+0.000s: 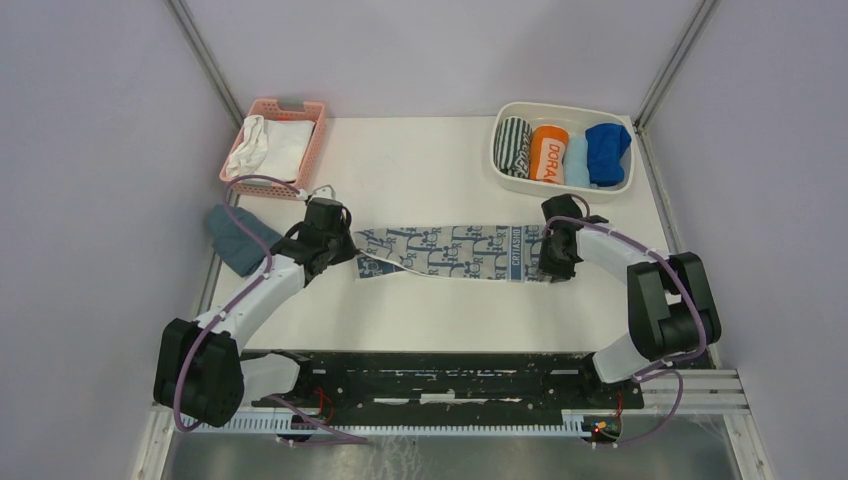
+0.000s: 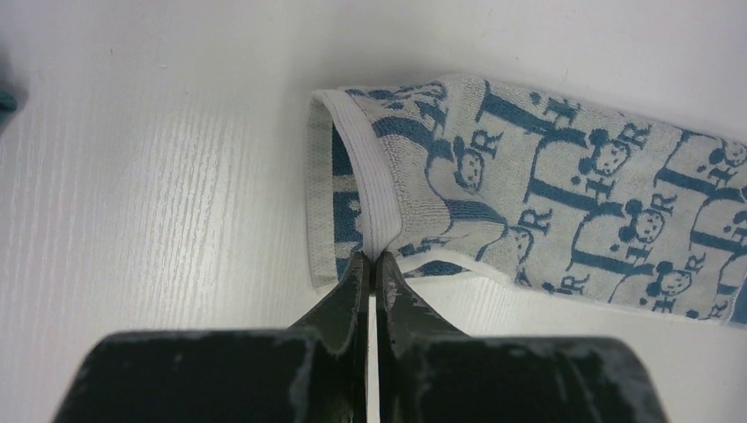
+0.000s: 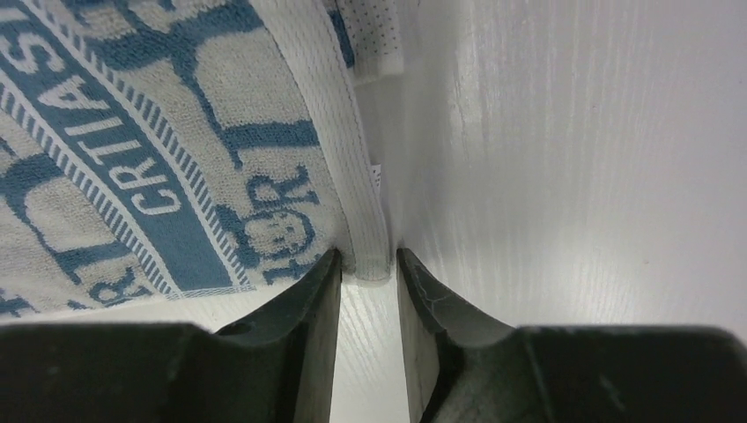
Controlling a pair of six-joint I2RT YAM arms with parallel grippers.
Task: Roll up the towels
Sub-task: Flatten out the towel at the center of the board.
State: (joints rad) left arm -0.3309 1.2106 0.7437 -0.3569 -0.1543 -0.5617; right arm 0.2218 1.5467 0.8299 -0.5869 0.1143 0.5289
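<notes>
The patterned towel [image 1: 450, 250] stretches across mid-tabletop [image 1: 420, 170], its long axis running from left edge to right edge. The left tool [image 2: 374, 263] pinches its folded-over left end, and the right tool [image 3: 367, 263], jaws parted, sits at the right hem. The roll likely runs rightward.

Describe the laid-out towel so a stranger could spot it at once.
On the white table, nearer than the pink basket at far left and the white bin at far right, a long towel lies stretched across the middle. Unlike the rolled cloths in the bin and the plain teal cloth at left, it is an unrolled whitish strip printed with grey-blue letters and figures.
</notes>
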